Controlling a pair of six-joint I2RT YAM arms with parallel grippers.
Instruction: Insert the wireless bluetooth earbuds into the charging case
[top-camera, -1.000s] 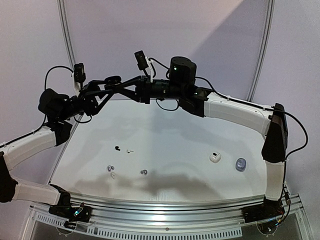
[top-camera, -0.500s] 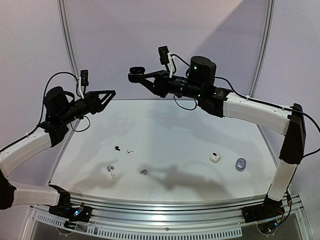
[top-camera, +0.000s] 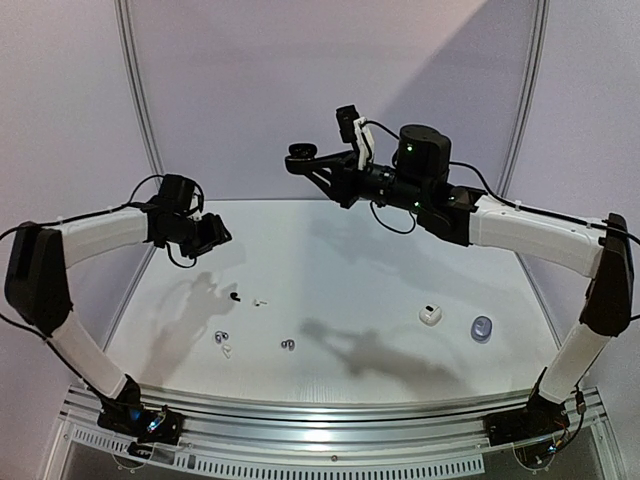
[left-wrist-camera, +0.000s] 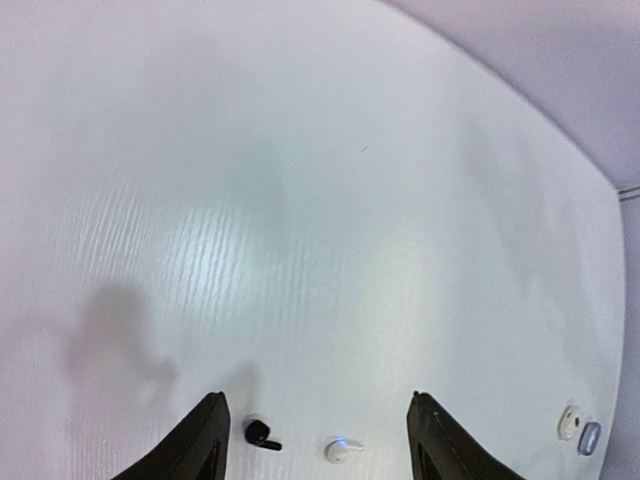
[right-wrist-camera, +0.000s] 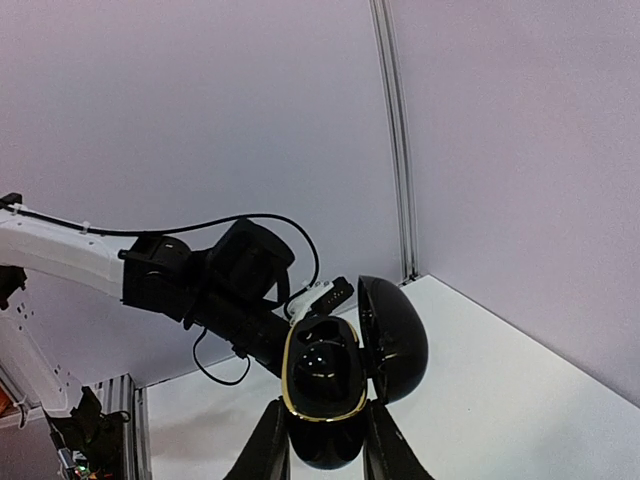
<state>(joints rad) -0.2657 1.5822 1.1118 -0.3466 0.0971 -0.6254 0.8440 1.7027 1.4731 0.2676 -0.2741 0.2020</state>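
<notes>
Right end effector (right-wrist-camera: 322, 412): clenched on the black charging case (right-wrist-camera: 335, 385), gripped low on its body between the two fingers (right-wrist-camera: 268, 447). The case is raised well above the desk (top-camera: 380, 260), over its far middle. Its lid is hinged open to the right, and a gold rim edges the lower shell. No earbud can be made out in the cavity.

Left end effector (top-camera: 208, 238): released, with the jaws standing apart and nothing between them. It hangs over the far-left part of the desk, clear of the surface and tipped downward.

Earbuds: all those visible lie on the desk, left of centre.
- A black earbud (left-wrist-camera: 260, 433) and a white earbud (left-wrist-camera: 342, 450) lie near each other, apart, below the left end effector.
- Nearer the arm bases lie a silvery-grey earbud (top-camera: 220, 337), a small white earbud (top-camera: 227, 350) just beside it, and a further grey earbud (top-camera: 288, 344) to their right.
- An exact count cannot be confirmed at this size.

Other cases: a white case (top-camera: 430, 315) and a blue-grey case (top-camera: 482, 329) sit near each other on the right of the desk, well apart from the earbuds.
</notes>
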